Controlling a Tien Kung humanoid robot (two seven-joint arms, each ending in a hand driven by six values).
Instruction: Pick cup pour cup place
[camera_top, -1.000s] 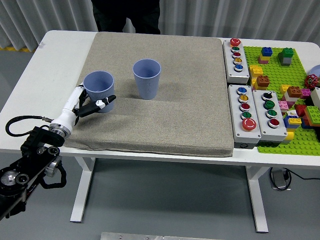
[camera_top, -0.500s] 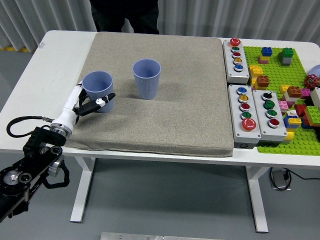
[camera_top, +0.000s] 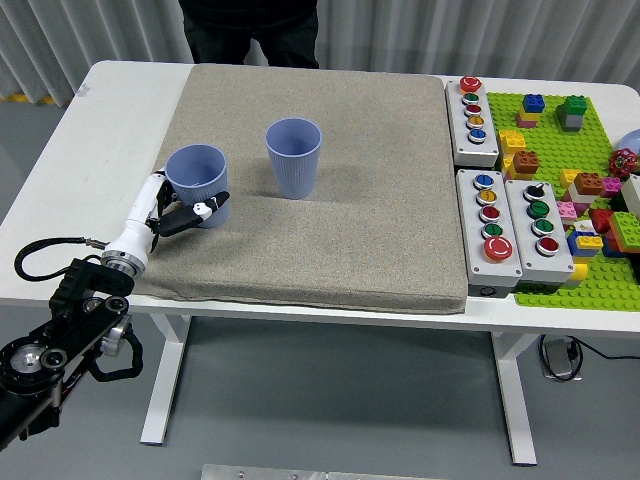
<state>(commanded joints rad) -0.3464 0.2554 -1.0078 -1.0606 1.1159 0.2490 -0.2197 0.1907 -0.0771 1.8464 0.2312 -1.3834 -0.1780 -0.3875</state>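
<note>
left hand (camera_top: 180, 212) curls its fingers around one of two blue plastic cups (camera_top: 197, 183) on the grey mat (camera_top: 330, 200) over the white worktop (camera_top: 120, 110), having drifted slightly leftward, the other cup (camera_top: 294, 157) standing apart.

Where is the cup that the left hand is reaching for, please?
In the head view, that cup stands at the mat's left edge, left of the other cup.

A beige mat (camera_top: 330, 200) was spread over the white tabletop (camera_top: 120, 110). Just right of the mat, three grey button boxes (camera_top: 490, 180) were set. Further right of the mat, a green baseplate (camera_top: 590, 285) strewn with coloured bricks (camera_top: 575, 110) was laid. Beyond the mat's far edge, a person in dark clothing (camera_top: 250, 30) was seen.
</note>
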